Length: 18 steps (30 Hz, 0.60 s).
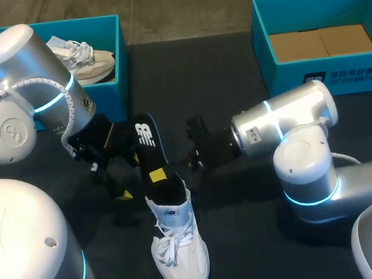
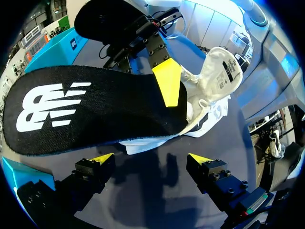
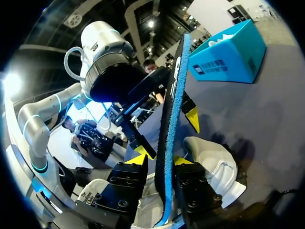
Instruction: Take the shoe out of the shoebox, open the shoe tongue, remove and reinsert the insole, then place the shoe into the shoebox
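At mid-table, a black insole (image 1: 148,140) stands up out of a white shoe (image 1: 178,249), between the right gripper's fingers.
The shoe lies on the table (image 1: 221,90) toward 6 o'clock, with its toe pointing to 6. The insole's lower end sits in the shoe's opening and the rest rises toward 12. From the right wrist the insole shows edge-on, with both of that gripper's fingers closing on it from either side. The left gripper (image 1: 127,178) sits just at 9 o'clock of the insole, fingers spread wide and holding nothing. One blue box (image 1: 120,86) at 11 o'clock holds a second shoe (image 1: 90,63), and another blue box (image 1: 285,74) stands at 1 o'clock.
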### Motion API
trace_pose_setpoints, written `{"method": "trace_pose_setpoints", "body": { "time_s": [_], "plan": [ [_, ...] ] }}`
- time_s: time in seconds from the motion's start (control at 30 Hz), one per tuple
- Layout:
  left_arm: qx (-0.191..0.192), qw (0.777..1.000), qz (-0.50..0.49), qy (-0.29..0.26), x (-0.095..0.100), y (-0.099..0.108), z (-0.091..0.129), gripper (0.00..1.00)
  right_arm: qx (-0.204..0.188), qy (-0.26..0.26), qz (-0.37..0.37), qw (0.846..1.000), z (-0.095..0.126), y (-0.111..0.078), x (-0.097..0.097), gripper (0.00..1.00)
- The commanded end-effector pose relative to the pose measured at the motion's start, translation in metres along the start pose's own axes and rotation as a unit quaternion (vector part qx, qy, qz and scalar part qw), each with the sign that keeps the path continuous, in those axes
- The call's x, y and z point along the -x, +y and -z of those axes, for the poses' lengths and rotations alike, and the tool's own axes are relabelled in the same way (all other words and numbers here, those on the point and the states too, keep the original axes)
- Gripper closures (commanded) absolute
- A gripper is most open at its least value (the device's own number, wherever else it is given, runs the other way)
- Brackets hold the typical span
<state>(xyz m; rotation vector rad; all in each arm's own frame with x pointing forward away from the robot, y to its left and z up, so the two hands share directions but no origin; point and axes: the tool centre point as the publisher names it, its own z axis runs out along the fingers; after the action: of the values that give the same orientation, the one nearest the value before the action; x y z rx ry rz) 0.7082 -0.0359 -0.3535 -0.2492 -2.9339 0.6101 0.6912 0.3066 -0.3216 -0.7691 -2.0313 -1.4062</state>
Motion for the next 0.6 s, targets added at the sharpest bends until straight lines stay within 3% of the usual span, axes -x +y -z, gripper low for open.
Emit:
{"method": "trace_pose_setpoints", "body": {
  "time_s": [0.03,0.13,0.6],
  "plan": [
    [0.001,1.000,0.000,0.000,0.000,0.000,0.000,0.00,-0.003,-0.005,-0.003,1.000,-0.006,0.004,-0.001,0.77],
    [0.001,1.000,0.000,0.000,0.000,0.000,0.000,0.00,0.000,-0.006,-0.004,1.000,-0.006,0.004,0.000,1.00],
    [0.001,1.000,0.000,0.000,0.000,0.000,0.000,0.00,0.040,0.007,0.000,0.999,0.000,-0.012,0.006,1.00]
  ]
}}
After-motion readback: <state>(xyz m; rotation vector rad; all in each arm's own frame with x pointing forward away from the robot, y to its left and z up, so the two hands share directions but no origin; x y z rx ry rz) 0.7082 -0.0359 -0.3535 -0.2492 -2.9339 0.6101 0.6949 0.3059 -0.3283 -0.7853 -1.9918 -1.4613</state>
